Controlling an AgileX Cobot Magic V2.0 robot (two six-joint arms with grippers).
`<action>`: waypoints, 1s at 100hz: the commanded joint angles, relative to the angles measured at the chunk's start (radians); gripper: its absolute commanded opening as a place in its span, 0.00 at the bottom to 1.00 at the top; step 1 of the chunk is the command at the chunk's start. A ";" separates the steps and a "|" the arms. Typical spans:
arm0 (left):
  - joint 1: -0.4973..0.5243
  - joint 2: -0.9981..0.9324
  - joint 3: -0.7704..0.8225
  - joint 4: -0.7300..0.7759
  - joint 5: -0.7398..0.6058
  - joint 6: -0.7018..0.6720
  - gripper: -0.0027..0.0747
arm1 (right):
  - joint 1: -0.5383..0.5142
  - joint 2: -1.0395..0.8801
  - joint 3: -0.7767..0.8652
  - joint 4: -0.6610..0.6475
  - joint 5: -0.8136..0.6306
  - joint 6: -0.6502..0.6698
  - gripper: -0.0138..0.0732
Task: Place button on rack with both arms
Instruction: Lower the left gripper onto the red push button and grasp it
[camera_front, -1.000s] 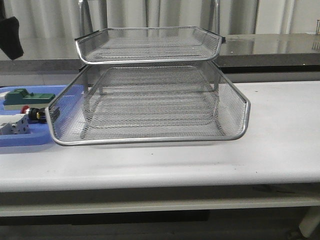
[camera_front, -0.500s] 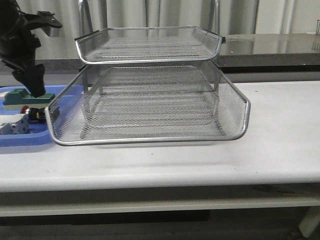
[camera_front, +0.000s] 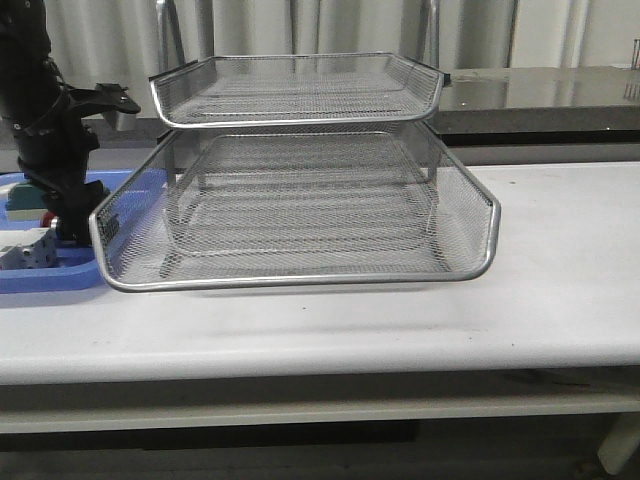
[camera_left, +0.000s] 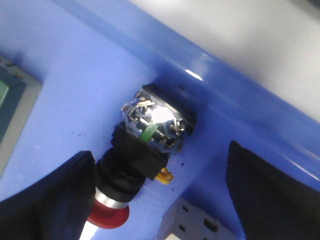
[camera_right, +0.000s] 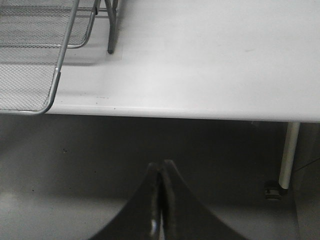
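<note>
The button (camera_left: 142, 150) lies on its side in the blue tray, red head (camera_left: 107, 214) toward the camera and a shiny contact block at the rear. My left gripper (camera_left: 160, 150) is open and straddles it, one black finger (camera_left: 45, 195) touching the red head side, the other finger (camera_left: 272, 195) well apart. In the front view the left gripper (camera_front: 68, 230) is down in the tray beside the rack (camera_front: 300, 200), and only a red bit of the button (camera_front: 47, 218) shows. My right gripper (camera_right: 161, 165) is shut and empty, held higher than the table top, out past its front edge.
The blue tray (camera_front: 40, 277) also holds a white boxy device (camera_front: 25, 250), seen close by the button as a grey-white corner (camera_left: 195, 222), and a green block (camera_left: 6, 97). The rack's lower tier (camera_right: 30, 75) juts toward the table's front edge (camera_right: 200, 112).
The left arm came in from the upper left and dropped down into the blue tray over the button. The rack has not moved.
</note>
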 joint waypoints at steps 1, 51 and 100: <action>0.006 -0.056 -0.036 -0.015 -0.039 0.010 0.71 | -0.007 0.001 -0.023 0.002 -0.064 -0.001 0.08; 0.010 0.016 -0.089 -0.048 -0.042 0.023 0.71 | -0.007 0.001 -0.023 0.002 -0.064 -0.001 0.08; 0.010 0.014 -0.130 -0.021 -0.018 0.028 0.14 | -0.007 0.001 -0.023 0.002 -0.064 -0.001 0.08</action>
